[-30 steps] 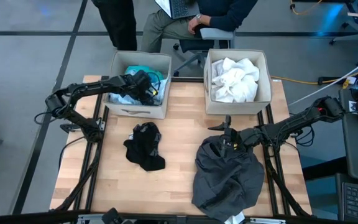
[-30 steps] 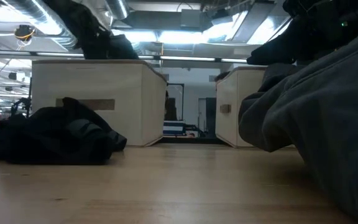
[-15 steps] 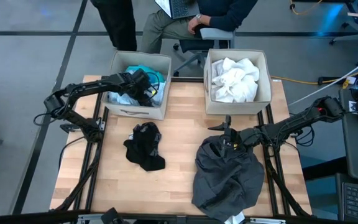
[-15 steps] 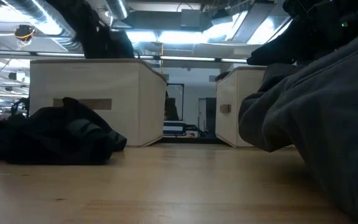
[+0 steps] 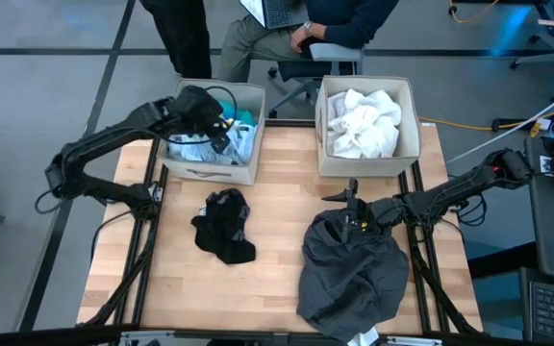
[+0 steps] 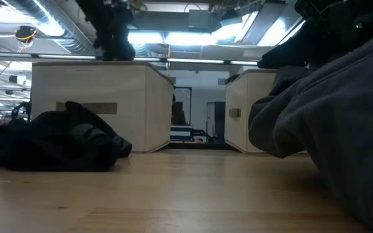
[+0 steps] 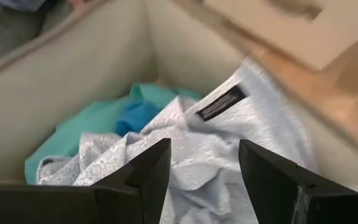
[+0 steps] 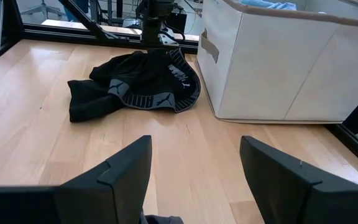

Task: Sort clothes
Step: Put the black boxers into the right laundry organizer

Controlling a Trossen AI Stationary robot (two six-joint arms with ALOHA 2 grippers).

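The left beige bin (image 5: 192, 171) holds a pale blue patterned garment (image 7: 229, 143) lying on a turquoise one (image 7: 98, 121). My left gripper (image 7: 204, 144) hangs open above them, over the bin (image 5: 219, 130), with nothing between its fingers. The right bin (image 5: 415, 115) holds the white garment (image 5: 362, 120). A small black garment (image 5: 224, 226) lies in a heap mid-table. The big dark grey garment (image 5: 354, 269) is spread at the near right. My right gripper (image 5: 344, 195) stands open at the grey garment's far edge, facing the black garment (image 8: 132, 87).
Bare wood lies between the black and the grey garments (image 5: 277, 259) and in front of the bins. A seated person (image 5: 306, 29) and a standing one (image 5: 186, 34) are just beyond the table's far edge, behind the bins.
My left gripper has risen out of the left bin and drawn back a little toward the far left, still open and holding nothing. It has tipped to point less steeply down. The pale blue garment stays in the bin.
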